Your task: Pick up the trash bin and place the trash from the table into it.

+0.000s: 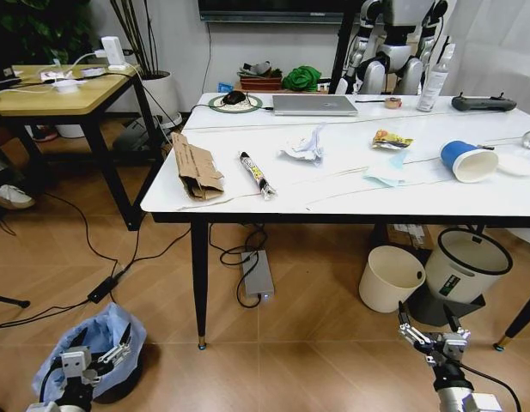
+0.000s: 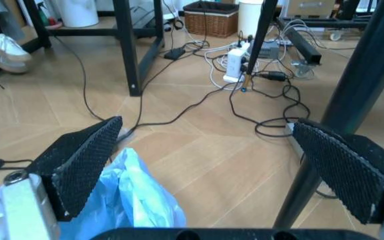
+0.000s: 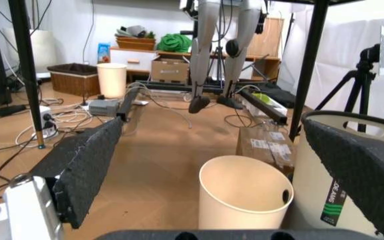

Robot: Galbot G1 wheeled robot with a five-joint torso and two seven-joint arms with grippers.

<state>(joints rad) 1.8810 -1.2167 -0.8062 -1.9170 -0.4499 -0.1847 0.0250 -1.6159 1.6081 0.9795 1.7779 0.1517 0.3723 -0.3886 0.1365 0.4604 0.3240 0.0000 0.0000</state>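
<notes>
The trash bin (image 1: 94,339), lined with a crinkly light-blue bag (image 2: 135,202), stands on the floor at the lower left. My left gripper (image 1: 97,357) hovers open just over its rim, one finger (image 2: 85,167) beside the bag. On the white table (image 1: 350,202) lies the trash: torn brown cardboard (image 1: 196,166), a thin dark wrapper (image 1: 256,174), crumpled paper (image 1: 305,144), a yellow snack wrapper (image 1: 391,138), a clear packet (image 1: 386,172), a blue paper cup (image 1: 467,160) and a white lid (image 1: 515,165). My right gripper (image 1: 431,327) hangs open low at the right, holding nothing.
A cream bucket bin (image 1: 390,277) and a white-and-grey round bin (image 1: 466,264) stand under the table's right side, close ahead of the right gripper. A black table leg (image 1: 199,283), a power strip (image 1: 258,275) and cables lie near the trash bin. A wooden desk (image 1: 58,93) stands at the left.
</notes>
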